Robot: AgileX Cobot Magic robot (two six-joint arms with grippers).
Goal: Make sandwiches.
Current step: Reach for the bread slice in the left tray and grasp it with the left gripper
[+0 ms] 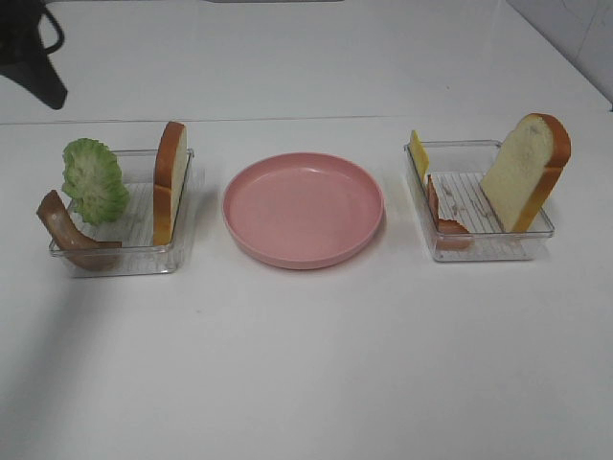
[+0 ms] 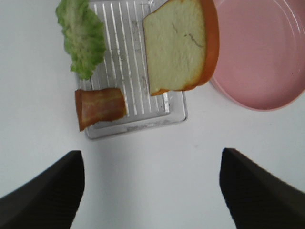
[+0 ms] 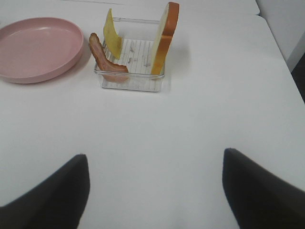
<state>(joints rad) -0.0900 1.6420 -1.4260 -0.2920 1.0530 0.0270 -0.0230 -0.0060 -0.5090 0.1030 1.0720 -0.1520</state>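
While left tool (image 2: pixel 151 191) and right tool (image 3: pixel 155 191) gape, table (image 1: pixel 306 364) fronts plate (image 1: pixel 304 261) rim.

The left pincer (image 2: pixel 151 153) hangs above the tabletop (image 2: pixel 152 191), its two dark fingers (image 2: pixel 43 195) spread wide with nothing between them. The right pincer (image 3: pixel 155 155) hangs above the tabletop as well, its fingers (image 3: pixel 259 191) just as far apart and empty.
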